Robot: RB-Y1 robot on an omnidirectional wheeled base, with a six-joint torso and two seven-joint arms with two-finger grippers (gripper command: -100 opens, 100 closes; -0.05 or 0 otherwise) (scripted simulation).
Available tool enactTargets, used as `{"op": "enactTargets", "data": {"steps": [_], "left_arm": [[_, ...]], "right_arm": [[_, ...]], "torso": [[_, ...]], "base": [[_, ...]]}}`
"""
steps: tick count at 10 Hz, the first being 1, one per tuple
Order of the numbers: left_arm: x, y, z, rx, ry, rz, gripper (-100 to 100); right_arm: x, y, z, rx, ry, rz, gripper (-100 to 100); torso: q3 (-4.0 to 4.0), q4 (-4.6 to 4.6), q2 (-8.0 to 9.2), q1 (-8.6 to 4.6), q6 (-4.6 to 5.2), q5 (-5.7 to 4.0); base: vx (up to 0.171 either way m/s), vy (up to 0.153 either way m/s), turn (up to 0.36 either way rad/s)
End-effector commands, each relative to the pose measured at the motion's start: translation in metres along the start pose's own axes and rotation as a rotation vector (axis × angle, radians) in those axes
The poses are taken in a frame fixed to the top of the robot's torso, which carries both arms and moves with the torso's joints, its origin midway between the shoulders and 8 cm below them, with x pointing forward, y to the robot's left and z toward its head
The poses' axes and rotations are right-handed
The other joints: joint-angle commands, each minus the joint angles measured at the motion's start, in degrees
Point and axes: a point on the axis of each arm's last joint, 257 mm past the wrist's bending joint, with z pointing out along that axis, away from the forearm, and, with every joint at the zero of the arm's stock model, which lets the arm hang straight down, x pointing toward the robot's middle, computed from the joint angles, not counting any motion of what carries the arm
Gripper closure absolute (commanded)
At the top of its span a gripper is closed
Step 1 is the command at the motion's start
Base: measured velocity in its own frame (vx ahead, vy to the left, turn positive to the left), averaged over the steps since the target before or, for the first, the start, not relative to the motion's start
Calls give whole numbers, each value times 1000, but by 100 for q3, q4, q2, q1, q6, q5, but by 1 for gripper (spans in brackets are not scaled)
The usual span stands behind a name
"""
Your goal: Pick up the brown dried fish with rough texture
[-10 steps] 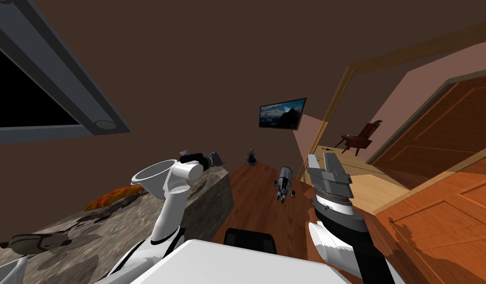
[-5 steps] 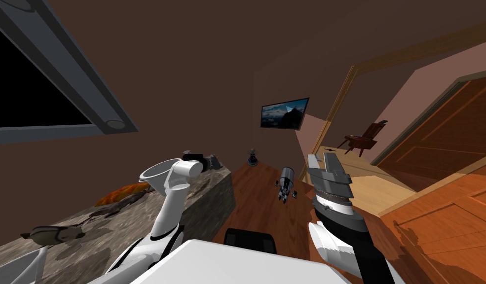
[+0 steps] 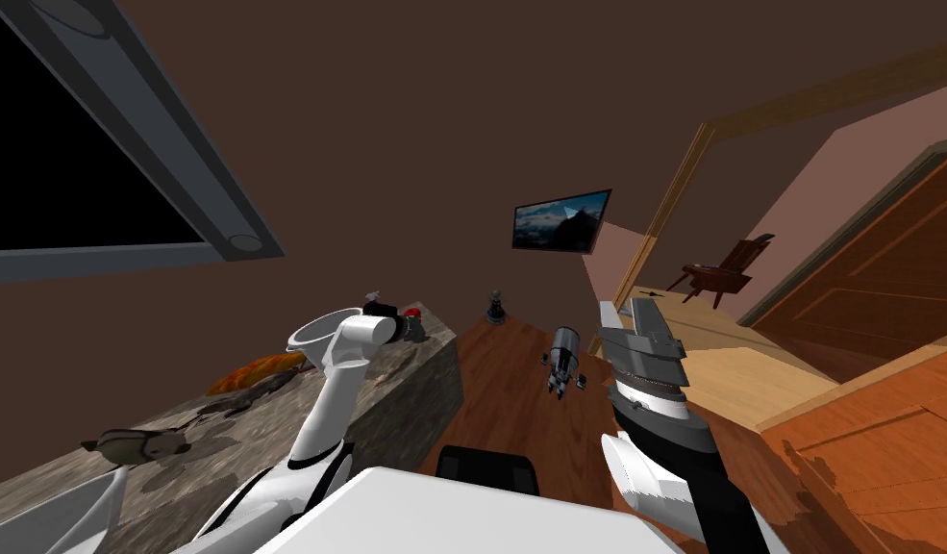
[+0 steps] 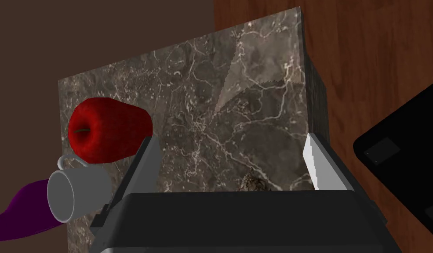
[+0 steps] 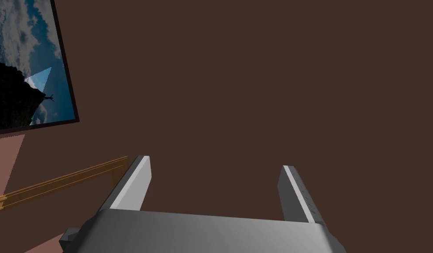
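Left arm: reaches over the far end of the marble-patterned surface (image 3: pixel 202 462), left of centre in the head view. The left gripper (image 4: pixel 229 140) points down at the top of the surface. Its fingers (image 4: pixel 143 169) stand wide apart and hold nothing.

Dried fish (image 4: pixel 253 183): only a rough, speckled brown tip shows in the left wrist view. It lies on the surface between the two fingers and peeks over the edge of the gripper body, which hides the rest. I cannot tell whether the fingers touch it.

Other items in the left wrist view:
- A red apple (image 4: pixel 107 131) stands upright, beyond the finger on the wall side.
- A white mug (image 4: pixel 72 195) stands upright just beside the apple, with its handle towards the apple.
- A purple object (image 4: pixel 22 213) lies just beside the mug, partly behind it.

Head view:
- An orange-brown lump (image 3: pixel 255 370) sits on the surface against the wall, in the lower left of the frame.
- A grey-brown object (image 3: pixel 135 444) sits well apart from the lump, further into the lower left.
- A small dark figure (image 3: pixel 497 308) and a grey cylinder (image 3: pixel 562 356) are on the wood floor (image 3: pixel 500 394), centre frame.

Right arm: stands right of centre in the lower half of the head view, with the right gripper (image 5: pixel 214 163) raised and pointing up. Its fingers are wide apart and empty.
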Motion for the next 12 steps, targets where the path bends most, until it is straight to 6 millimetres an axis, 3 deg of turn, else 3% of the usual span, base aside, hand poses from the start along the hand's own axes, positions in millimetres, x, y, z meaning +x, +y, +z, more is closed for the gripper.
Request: {"op": "enactTargets", "data": {"steps": [1, 2, 5, 6, 7, 8, 9, 10, 11, 12], "left_arm": [[-27, 11, 5, -60, -66, -32, -100], [-30, 14, 5, -70, -75, -32, -100], [-103, 64, 19, -234, -251, -109, -100], [-107, 66, 21, -244, -259, -117, -100], [-131, 87, 23, -297, -315, -141, -100], [-133, 88, 23, -302, -319, -144, -100], [-150, 104, 24, -342, -358, -162, -100], [-140, 95, 22, -320, -336, -153, -100], [-142, 96, 22, -324, -341, -155, 0], [-151, 90, 25, -320, -344, -163, -100]], "right_arm": [[0, 0, 0, 0, 0, 0, 0], [0, 0, 0, 0, 0, 0, 0], [0, 0, 0, 0, 0, 0, 0], [0, 0, 0, 0, 0, 0, 0], [0, 0, 0, 0, 0, 0, 0], [0, 0, 0, 0, 0, 0, 0], [0, 0, 0, 0, 0, 0, 0], [0, 0, 0, 0, 0, 0, 0], [0, 0, 0, 0, 0, 0, 0], [0, 0, 0, 0, 0, 0, 0]], "torso": [[0, 0, 0, 0, 0, 0], [0, 0, 0, 3, -2, 1], [-5, -2, -9, 12, -3, 3], [-7, -3, -13, 23, -2, 6], [-7, -3, -12, 11, 1, 4], [-9, -4, -16, 9, -1, 2], [-9, -4, -16, -2, 1, 0], [-8, -3, -14, -8, 0, -2], [-4, -1, -7, -19, 2, -4], [0, 0, -1, -27, 2, -6]], "base": [[7, 75, 31], [12, 58, 22], [36, 101, 48], [39, 95, 8], [55, 89, 12], [52, 63, 12], [41, 45, 11], [18, 21, 2], [0, 0, 0], [-6, -29, -77]]}}
